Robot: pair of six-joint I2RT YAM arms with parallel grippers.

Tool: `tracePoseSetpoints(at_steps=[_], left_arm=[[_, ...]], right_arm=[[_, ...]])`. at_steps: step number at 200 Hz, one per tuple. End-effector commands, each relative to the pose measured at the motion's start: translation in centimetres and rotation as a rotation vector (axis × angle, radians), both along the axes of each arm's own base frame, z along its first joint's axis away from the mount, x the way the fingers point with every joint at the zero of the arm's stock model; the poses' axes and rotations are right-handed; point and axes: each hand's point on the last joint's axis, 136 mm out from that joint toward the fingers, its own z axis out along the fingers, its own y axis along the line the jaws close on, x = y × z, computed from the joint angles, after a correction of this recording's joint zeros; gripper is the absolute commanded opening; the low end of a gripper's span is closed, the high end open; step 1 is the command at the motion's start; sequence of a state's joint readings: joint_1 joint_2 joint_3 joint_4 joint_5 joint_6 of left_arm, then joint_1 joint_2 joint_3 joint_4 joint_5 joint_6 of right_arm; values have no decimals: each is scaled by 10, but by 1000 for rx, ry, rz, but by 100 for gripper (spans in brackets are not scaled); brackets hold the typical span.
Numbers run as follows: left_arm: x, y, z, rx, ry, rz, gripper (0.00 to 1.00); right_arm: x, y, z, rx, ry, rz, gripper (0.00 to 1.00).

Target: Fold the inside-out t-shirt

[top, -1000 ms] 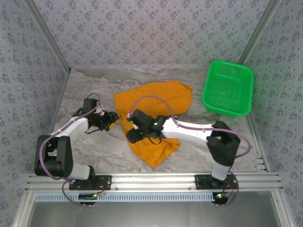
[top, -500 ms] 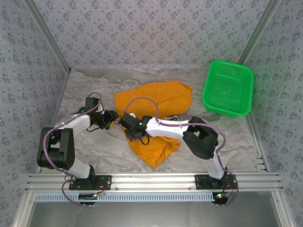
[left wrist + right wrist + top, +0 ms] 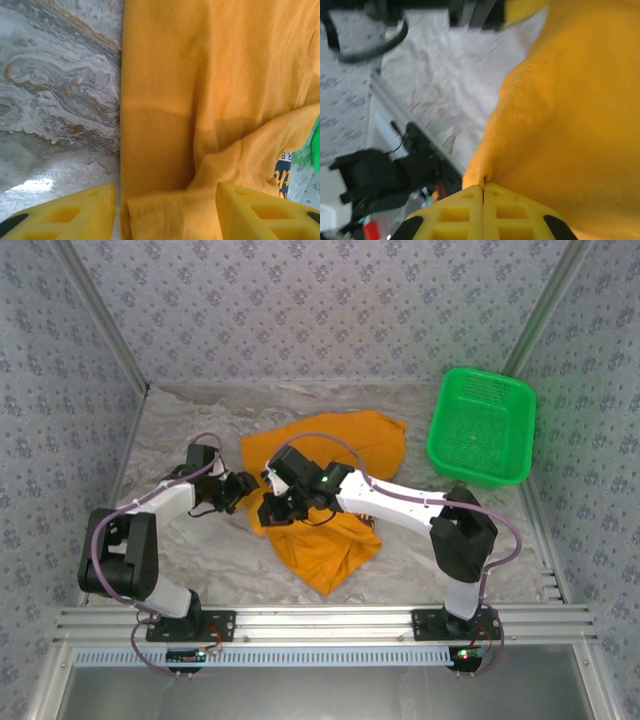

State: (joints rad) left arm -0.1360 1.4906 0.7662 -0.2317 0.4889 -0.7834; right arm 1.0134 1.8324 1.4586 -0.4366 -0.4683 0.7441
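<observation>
While right fingers (image 3: 451, 215) pinch the t-shirt (image 3: 570, 125) at its edge, left fingers (image 3: 75, 210) stand parted over it.

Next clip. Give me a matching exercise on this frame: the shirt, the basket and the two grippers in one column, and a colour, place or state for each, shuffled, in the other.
Column one:
1. shirt
2. basket
3. left gripper
4. right gripper

Column two:
a. shut on a pinch of orange-yellow cloth
b. green mesh, at the far right
c. fingers apart, at the cloth's left edge
d. orange-yellow, rumpled, in the middle

Pairs: 1-d, 2-b, 3-c, 4-a
</observation>
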Motion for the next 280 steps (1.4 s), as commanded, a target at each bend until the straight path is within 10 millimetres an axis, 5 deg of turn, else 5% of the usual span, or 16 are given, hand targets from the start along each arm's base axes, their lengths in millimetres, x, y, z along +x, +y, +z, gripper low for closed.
tracePoseSetpoints(at_steps=[1, 10, 25, 46, 81, 120, 151, 193, 232, 280], left_arm=[[1, 6, 4, 29, -32, 15, 55], [-4, 8, -2, 41, -20, 18, 55], [-13, 12, -13, 56, -6, 19, 50], [-30, 15, -27, 69, 28, 0, 40], [-53, 30, -32, 138, 44, 2, 50], [-38, 21, -18, 89, -54, -21, 53], [-30, 0, -10, 2, -103, -114, 52], [-32, 29, 3, 160, -112, -53, 53], [-52, 50, 16, 166, -144, 48, 54], [-73, 55, 30, 87, -196, 82, 58]], right_arm=[[-44, 0, -39, -55, 212, 84, 14], [-55, 0, -49, -49, 287, 110, 41], [-62, -5, -53, -44, 341, 116, 46], [-48, -24, -39, -51, 292, 78, 56], [-3, -65, -6, -91, 114, 11, 59], [60, -98, -2, -216, -152, -110, 59], [86, -79, -4, -189, -267, -93, 58], [106, -19, -16, -222, -559, 130, 56], [132, 12, -61, -207, -604, 352, 57], [110, 27, -105, -165, -502, 567, 57]])
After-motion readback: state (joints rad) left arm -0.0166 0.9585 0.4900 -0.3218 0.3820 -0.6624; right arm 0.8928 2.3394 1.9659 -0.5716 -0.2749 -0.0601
